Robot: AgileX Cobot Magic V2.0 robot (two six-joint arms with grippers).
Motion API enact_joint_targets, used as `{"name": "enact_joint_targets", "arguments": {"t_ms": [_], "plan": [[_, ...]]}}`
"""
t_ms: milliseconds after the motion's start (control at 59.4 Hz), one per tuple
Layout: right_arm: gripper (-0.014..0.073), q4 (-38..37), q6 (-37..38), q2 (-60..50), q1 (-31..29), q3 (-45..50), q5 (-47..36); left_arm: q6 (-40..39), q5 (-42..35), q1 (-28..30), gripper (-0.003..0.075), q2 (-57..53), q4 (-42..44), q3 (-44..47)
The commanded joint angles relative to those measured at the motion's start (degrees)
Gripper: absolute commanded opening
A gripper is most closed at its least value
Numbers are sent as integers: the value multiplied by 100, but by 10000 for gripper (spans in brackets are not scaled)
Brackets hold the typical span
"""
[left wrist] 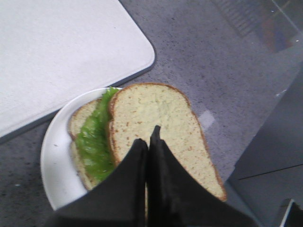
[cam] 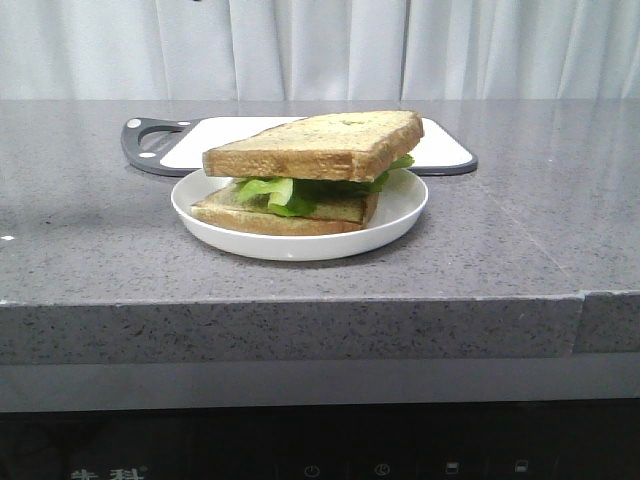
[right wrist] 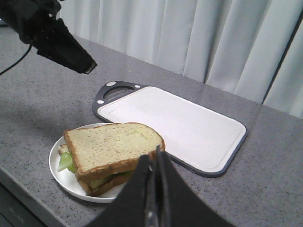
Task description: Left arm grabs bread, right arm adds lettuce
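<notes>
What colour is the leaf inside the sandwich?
Bright green. The lettuce shows best in the left wrist view.

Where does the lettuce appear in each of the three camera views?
Front view: lettuce pokes out between the two slices, toward the camera.
Left wrist view: lettuce shows beside the top slice, over the plate.
Right wrist view: only a small green edge peeks out.
Shared landmark: the white plate.

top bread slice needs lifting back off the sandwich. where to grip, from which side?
Take the top bread slice by its right-hand edge, seen from the front. There it is propped up on the lettuce and overhangs the bottom slice, so a finger can likely slide underneath. Come in low from the right, above the plate rim, pincer horizontal, pinching crust top and bottom.
</notes>
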Motion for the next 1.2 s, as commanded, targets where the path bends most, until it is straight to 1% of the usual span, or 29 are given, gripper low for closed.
{"name": "enact_joint_targets", "arguments": {"t_ms": [0,101,168,253,337,404,488,539,589,724,859,993,1178], "plan": [[-60,42,26,9,-57,-156,-552,-43,-366,-7,-21,-524,159,-172],[-60,222,109,9,-281,-156,-884,-335,-832,-16,-21,-1060,804,-28],[-60,364,109,9,-615,-156,-961,-437,-1334,-16,-21,-1494,1195,210],[-60,531,109,9,-1105,-156,-842,-622,-2074,-16,-21,-2081,1648,649],[-60,596,109,9,-1596,-156,-595,-622,-2732,-16,-21,-2775,2010,1279],[-60,593,109,-7,-1826,-137,-508,-622,-3282,-16,-21,-3276,2210,1792],[-61,593,109,-164,-1857,24,-736,-612,-4011,-16,-21,-4012,2328,2627],[-61,593,102,-386,-1857,180,-860,-612,-4461,-16,-21,-4556,2328,3284],[-61,575,41,-589,-1857,331,-881,-612,-4737,-16,-21,-5034,2328,3715],[-61,570,41,-1044,-1857,682,-794,-612,-4923,-16,-21,-6128,2217,4752],[-61,570,41,-1313,-1857,818,-666,-612,-5032,-16,-21,-6963,1861,5363],[-61,570,41,-1356,-1857,818,-880,-612,-5182,-16,-21,-7359,1875,5532],[-61,570,41,-1356,-1857,818,-982,-612,-5161,-16,-20,-7380,1875,5532]]}}
